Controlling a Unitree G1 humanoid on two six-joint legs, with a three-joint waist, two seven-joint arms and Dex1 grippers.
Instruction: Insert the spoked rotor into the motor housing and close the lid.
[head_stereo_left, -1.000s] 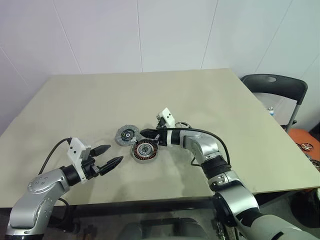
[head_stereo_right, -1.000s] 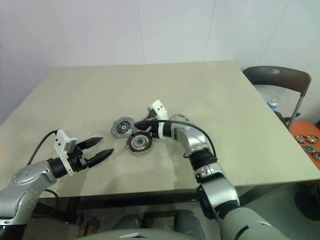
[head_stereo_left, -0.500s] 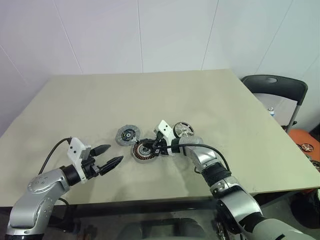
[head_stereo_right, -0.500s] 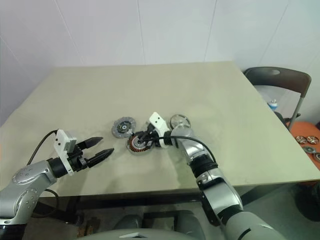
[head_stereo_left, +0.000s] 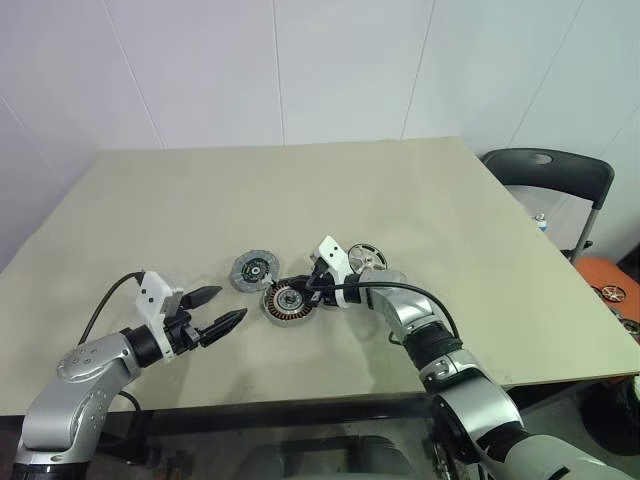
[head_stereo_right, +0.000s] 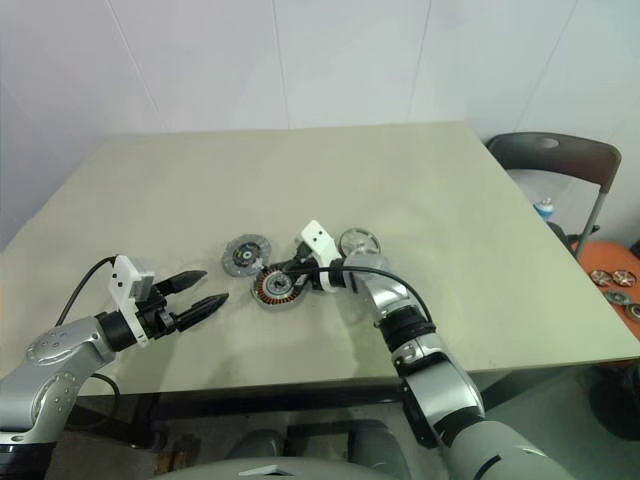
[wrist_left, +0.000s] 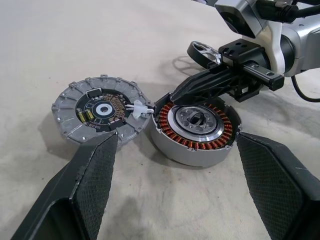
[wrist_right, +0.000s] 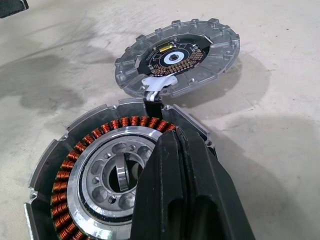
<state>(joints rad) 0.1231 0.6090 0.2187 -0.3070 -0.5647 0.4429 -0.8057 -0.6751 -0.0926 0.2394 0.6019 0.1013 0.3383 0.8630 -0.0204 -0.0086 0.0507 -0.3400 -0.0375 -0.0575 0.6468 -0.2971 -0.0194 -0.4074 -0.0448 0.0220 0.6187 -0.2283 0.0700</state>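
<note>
The motor housing (head_stereo_left: 290, 301), a cup with copper windings round a silvery hub, lies mid-table. Touching its far-left side is the lid (head_stereo_left: 255, 270), a flat grey ribbed disc with a dark centre, joined to it by a small white connector (wrist_left: 138, 107). The spoked rotor (head_stereo_left: 367, 260) lies just right of them, behind my right wrist. My right gripper (wrist_right: 172, 137) is shut with nothing in it, its tips over the housing's back rim. My left gripper (head_stereo_left: 232, 303) hovers open a short way left of the housing and points at it.
The parts lie on a beige table (head_stereo_left: 420, 190) with bare surface all round them. A dark chair (head_stereo_left: 550, 175) stands off the table's right side. Orange trays (head_stereo_right: 615, 280) with round parts sit on the floor at the far right.
My right gripper's tips dropped from the gap between lid and housing onto the housing's back rim. The rotor came out from behind the wrist. The left arm stayed put.
</note>
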